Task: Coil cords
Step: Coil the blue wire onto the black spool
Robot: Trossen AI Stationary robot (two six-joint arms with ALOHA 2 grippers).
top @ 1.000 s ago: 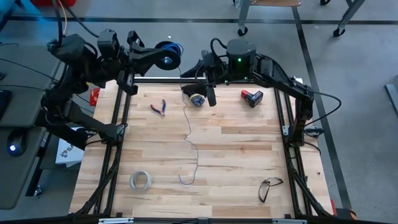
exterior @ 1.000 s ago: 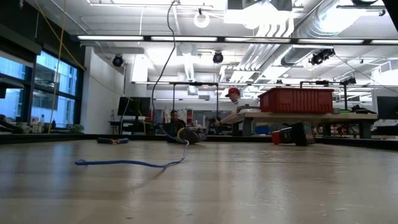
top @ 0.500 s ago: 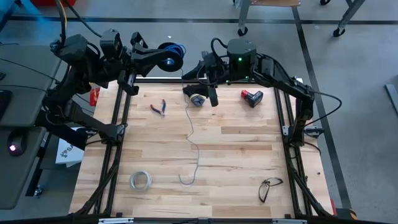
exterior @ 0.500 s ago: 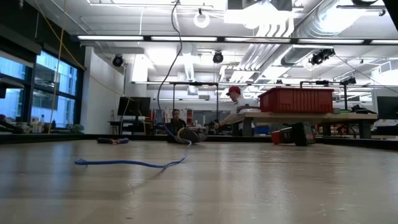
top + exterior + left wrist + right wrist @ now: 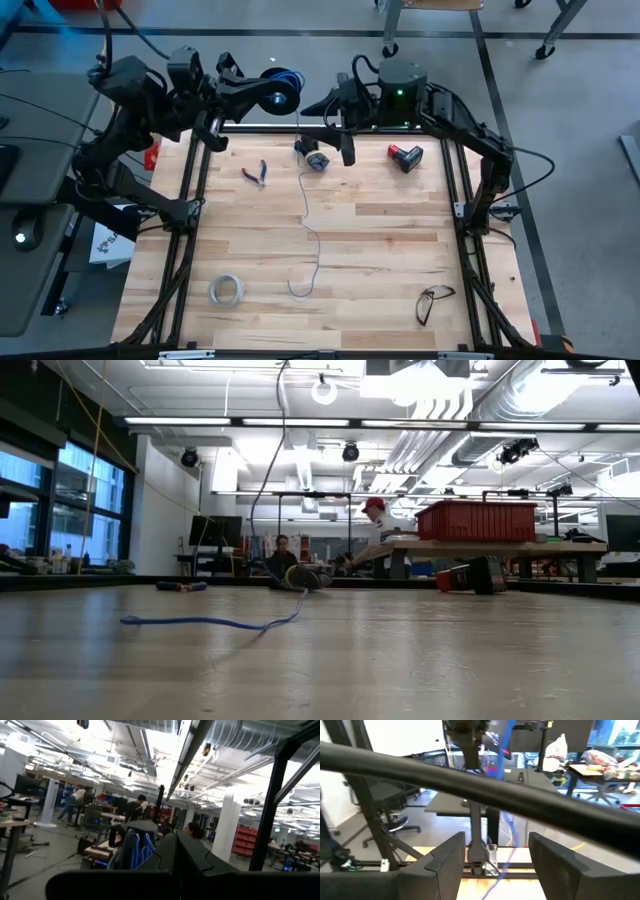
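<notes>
The dark round spool (image 5: 275,85), with blue wire wound on it, is at the tip of my left gripper (image 5: 258,95), high above the table's far edge. It also shows in the left wrist view (image 5: 134,847). The thin bluish wire (image 5: 308,225) hangs from it, reaches the table near a dark thing with a yellow edge, and lies in bends toward the near edge; it also shows in the low view (image 5: 205,623). My right gripper (image 5: 328,135) is open, just right of the hanging wire. In the right wrist view the wire (image 5: 506,837) runs past the gap between the fingers. My left gripper is shut on the spool (image 5: 131,851), coming at it level, its fingers pointing toward the table's right. Its own fingers hide the place of contact. The spool is lifted clear of the table, and the wire hangs slack below it.
Red-handled pliers (image 5: 256,172) and a red and black battery pack (image 5: 405,156) lie at the far side. A whitish ring of tape (image 5: 227,290) and dark glasses (image 5: 433,302) lie near the front edge. The dark frame rail (image 5: 260,128) crosses the far edge.
My left gripper has gone slightly toward the table's right with the spool. My right arm has drawn a little toward the right and far side. The hanging stretch of wire has swung; the wire on the table has stayed in place.
</notes>
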